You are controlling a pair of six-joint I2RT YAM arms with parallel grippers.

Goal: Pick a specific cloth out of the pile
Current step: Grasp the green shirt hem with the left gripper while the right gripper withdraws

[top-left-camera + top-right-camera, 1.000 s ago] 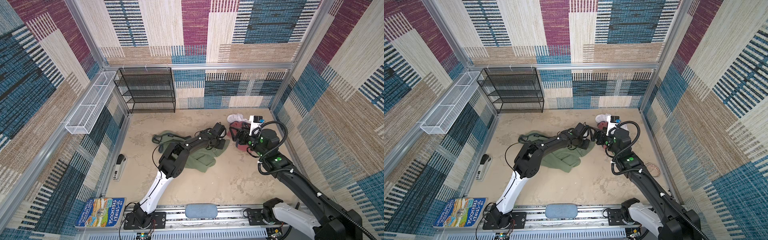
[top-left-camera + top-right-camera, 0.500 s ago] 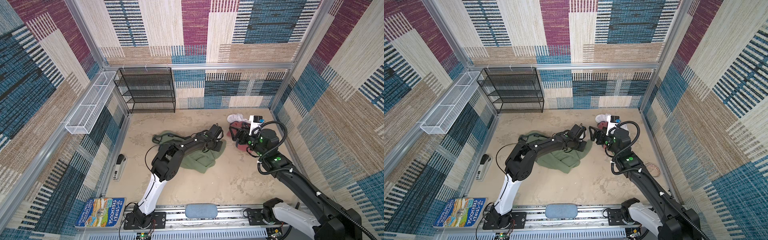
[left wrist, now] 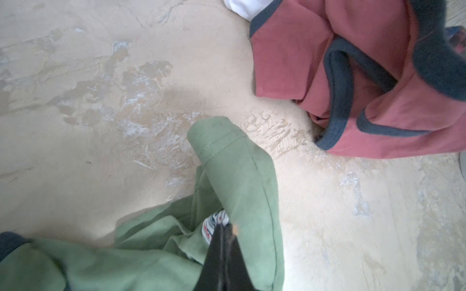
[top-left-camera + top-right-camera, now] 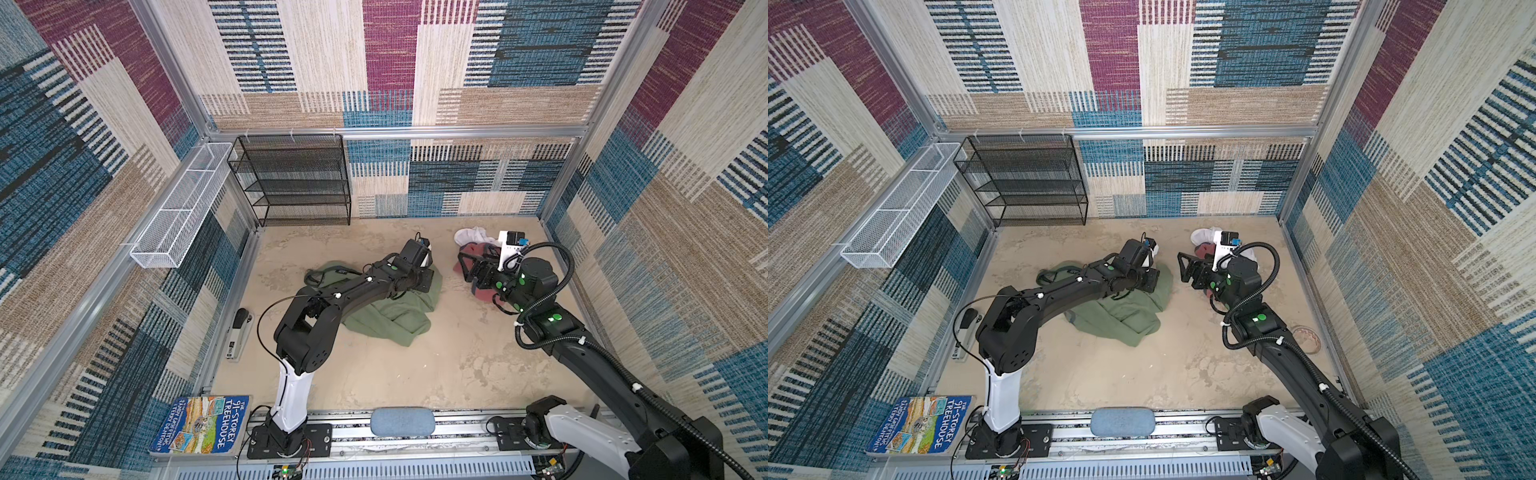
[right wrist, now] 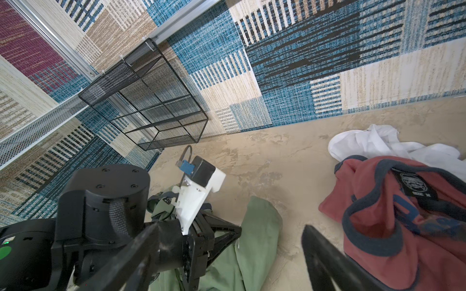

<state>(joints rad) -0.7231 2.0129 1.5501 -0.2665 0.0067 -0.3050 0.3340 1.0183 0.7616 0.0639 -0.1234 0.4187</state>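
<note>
Quick update from the remote seat. Compared with a second ago, the left arm has raised its gripper and lifted a fold of the cloth [image 4: 395, 320] along with it. There's now a strip of bare table [image 3: 315, 201] between the green fabric and the pile [image 4: 478, 257], where before they nearly met. The right arm hasn't budged.

The left gripper [image 3: 225, 226] is pressed together, pinching a fold of the cloth right beside a little striped tag [image 3: 211, 223]. Its forearm runs low over the garment, with the wrist tipped down at the table. Most of the cloth lies crumpled behind and under that gripper, and one folded corner pokes out ahead of its tips.

The right gripper [image 4: 1185, 268] hangs with its jaws spread wide and nothing between them, over the near edge of the rust-red garment [image 5: 365, 201]. The white garment [image 5: 373, 143] sits just beyond it. The two grippers face each other, near but apart.

Well behind the left gripper there's a black mesh rack [image 4: 299, 178] against the wall and a stapler [image 4: 239, 332] at the table's edge.
</note>
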